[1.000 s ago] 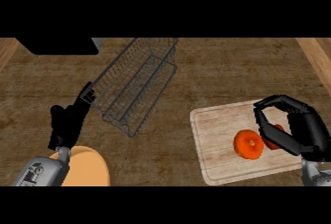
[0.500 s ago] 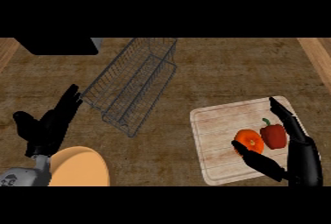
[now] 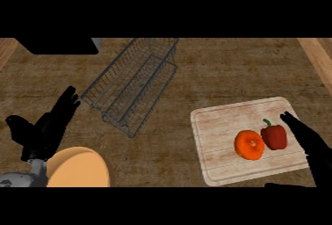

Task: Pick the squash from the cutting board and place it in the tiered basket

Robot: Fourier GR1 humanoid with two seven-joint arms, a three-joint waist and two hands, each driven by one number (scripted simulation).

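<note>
An orange round squash [image 3: 250, 144] lies on the pale wooden cutting board [image 3: 220, 125] at the right, touching a red bell pepper [image 3: 274, 135] on its right side. My right hand [image 3: 312, 145] is open just right of the pepper, fingers straight, over the board's right edge and holding nothing. The wire tiered basket [image 3: 133, 81] sits at the upper middle of the counter, tilted toward the left. My left hand [image 3: 45, 127] is open at the far left, fingers pointing up toward the basket's lower left corner.
An orange plate [image 3: 77, 169] lies at the lower left, just under my left hand. A dark appliance [image 3: 58, 45] stands at the back left. A light wooden strip [image 3: 318, 55] runs along the counter's right edge.
My right hand has drawn back to the right and lower, uncovering the squash and pepper. My left hand shifted slightly left and stays open.
</note>
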